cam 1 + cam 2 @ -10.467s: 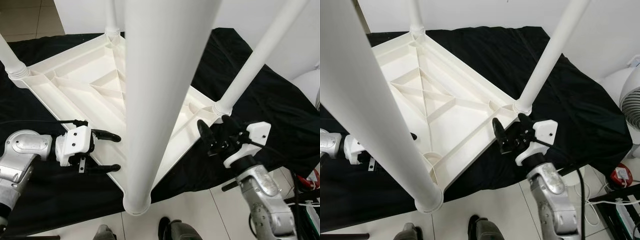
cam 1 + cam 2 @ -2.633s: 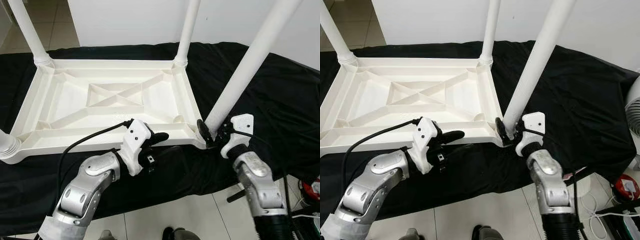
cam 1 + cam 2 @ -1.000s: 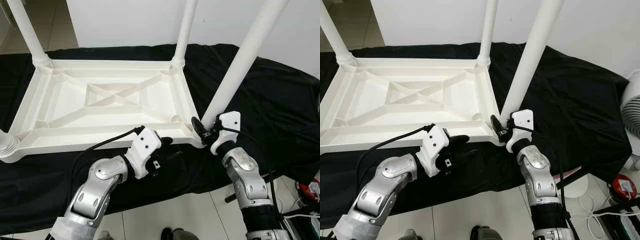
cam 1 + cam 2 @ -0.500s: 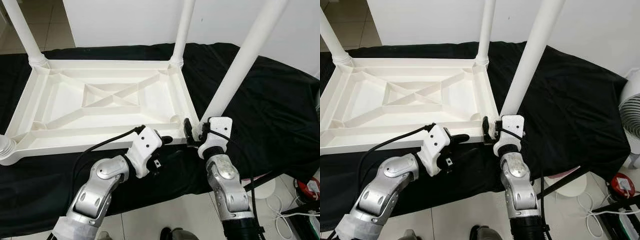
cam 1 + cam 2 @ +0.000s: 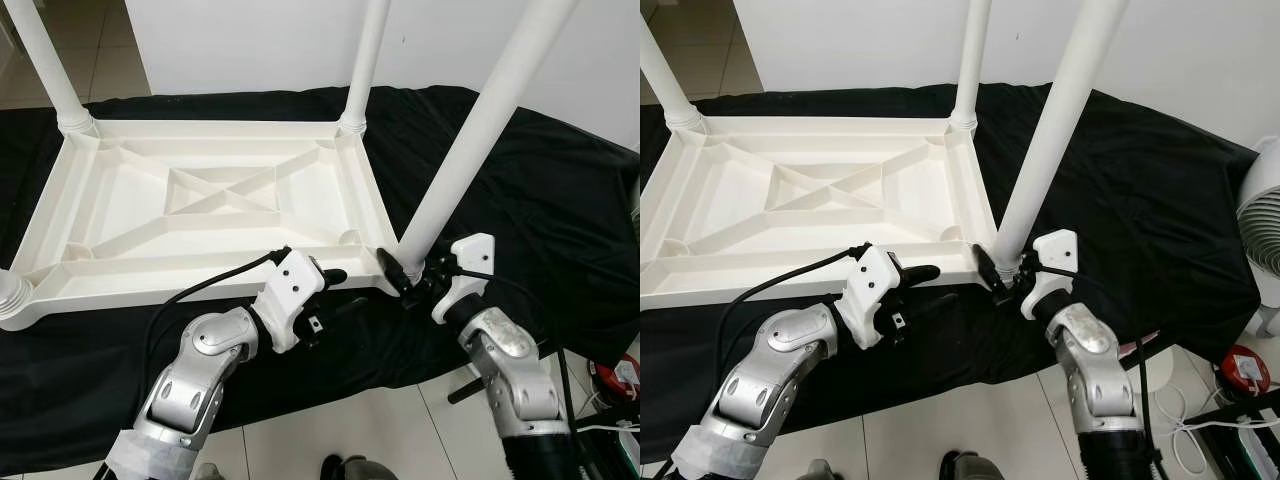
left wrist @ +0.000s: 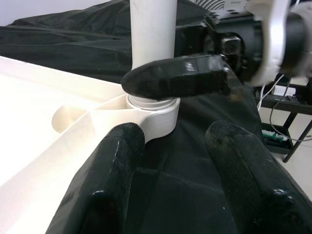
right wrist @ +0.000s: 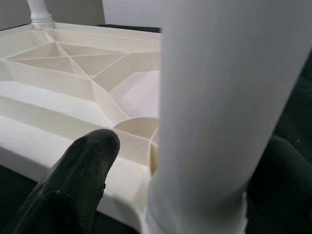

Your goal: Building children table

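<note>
At the bottom centre of the head views, the left gripper (image 5: 325, 295) sits at the near long edge of the upside-down white children's table (image 5: 120, 195), its fingers (image 6: 117, 170) spread moderately, with one above the rim and one below it against the black cloth (image 5: 560, 210). Lower right of centre, the right gripper (image 5: 405, 275) is at the table's near right corner, its fingers (image 7: 80, 175) set either side of the base of the near right leg (image 5: 470, 150); whether they press on it cannot be told. The table lies across the cloth-covered bench, filling the left and middle of the frame. Further up, the far right leg (image 5: 365, 60) and far left leg (image 5: 40, 60) stand upright from their sockets. A white fan (image 5: 1265, 225) shows at the right edge.
</note>
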